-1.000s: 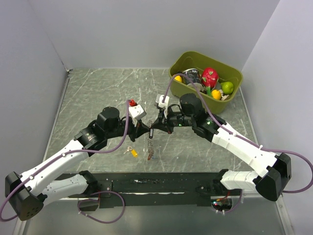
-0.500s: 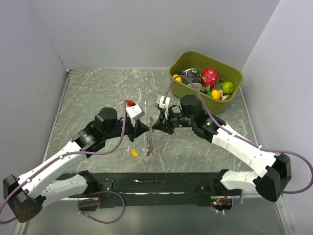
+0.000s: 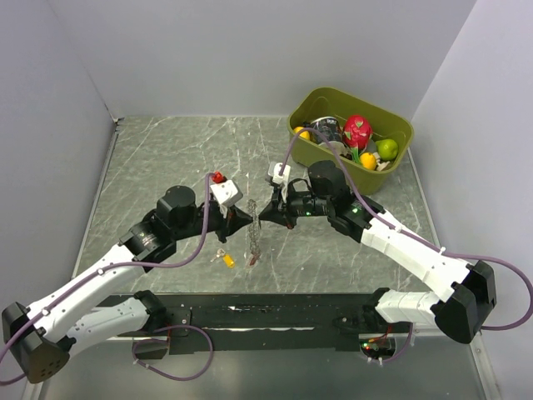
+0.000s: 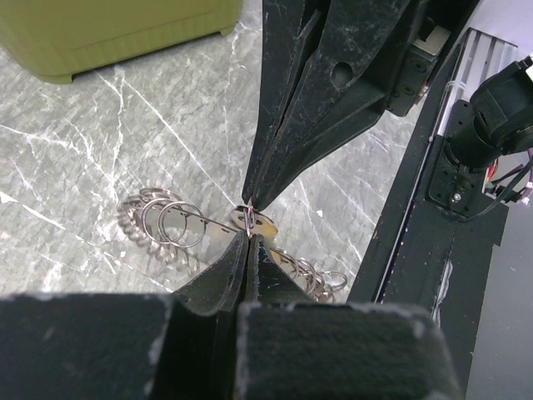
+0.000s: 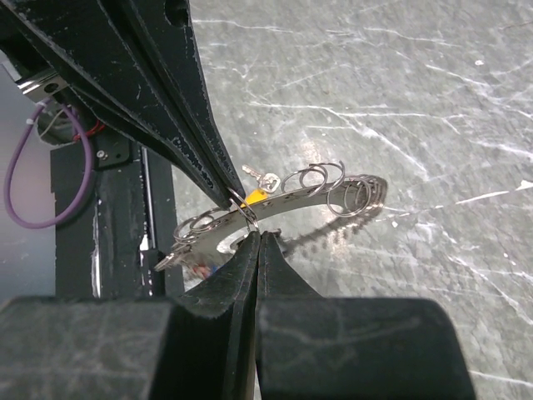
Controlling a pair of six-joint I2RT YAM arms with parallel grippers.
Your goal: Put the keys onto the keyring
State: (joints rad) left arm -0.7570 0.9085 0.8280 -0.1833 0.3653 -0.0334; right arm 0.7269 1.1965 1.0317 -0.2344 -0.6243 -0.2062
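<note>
Small silver yellow-capped key (image 3: 227, 260) lying on grey marbled bench (image 3: 166, 158). Just right of it, black left tool (image 3: 243, 218) clamped shut on thin silver metal keyring (image 3: 252, 237), held up over bench. Black right tool (image 3: 263, 218) likewise closed on keyring, tip to tip with left.

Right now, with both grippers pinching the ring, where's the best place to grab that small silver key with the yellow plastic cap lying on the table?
Probably the yellow plastic cap, the key's thickest part; its silver blade lies flat on the grey marbled table. Come down from above, fingers across the cap. The left gripper is nearer, but it's shut on the metal keyring.
</note>
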